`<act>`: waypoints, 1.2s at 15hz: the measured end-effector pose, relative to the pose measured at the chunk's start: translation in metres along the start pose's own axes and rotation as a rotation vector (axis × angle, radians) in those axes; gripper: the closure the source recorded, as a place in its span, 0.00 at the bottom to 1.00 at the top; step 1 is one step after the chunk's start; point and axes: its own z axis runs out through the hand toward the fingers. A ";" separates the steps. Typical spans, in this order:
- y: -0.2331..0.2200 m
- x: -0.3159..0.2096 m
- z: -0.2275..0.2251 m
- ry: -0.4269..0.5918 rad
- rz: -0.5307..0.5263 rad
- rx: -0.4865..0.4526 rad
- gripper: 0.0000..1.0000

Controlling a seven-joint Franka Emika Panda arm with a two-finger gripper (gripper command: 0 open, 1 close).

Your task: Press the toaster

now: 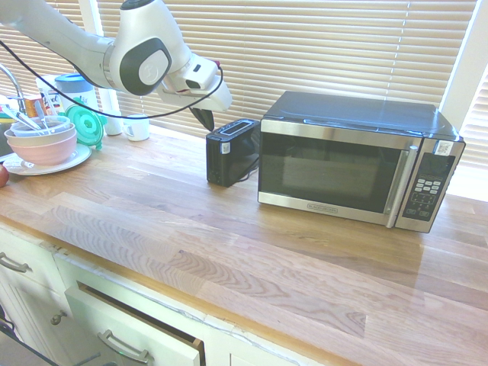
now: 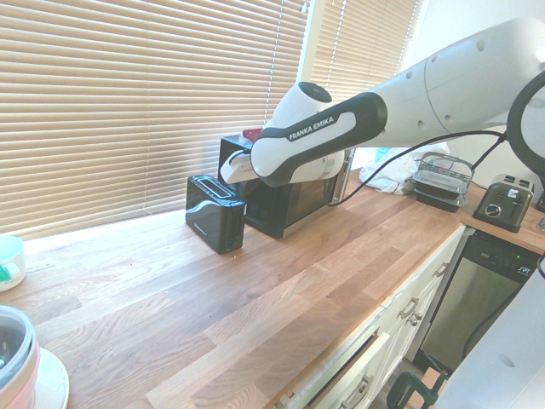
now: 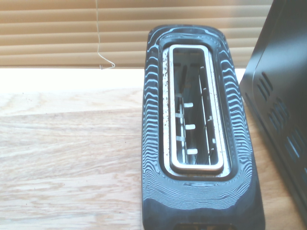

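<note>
1. The claw (image 1: pixel 203 120) is together, pointing down just beside the top of the toaster's near end; whether it touches is unclear.
2. The black toaster (image 1: pixel 229 152) stands upright on the wooden counter (image 1: pixel 152 221), just beside the microwave (image 1: pixel 351 164), its slot facing up.
3. Left of it in the first exterior view, bowls (image 1: pixel 47 145) sit on a white plate (image 1: pixel 75 160), near a white mug (image 1: pixel 137 128).
</note>
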 end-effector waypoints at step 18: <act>0.004 0.001 0.052 -0.055 -0.023 -0.040 1.00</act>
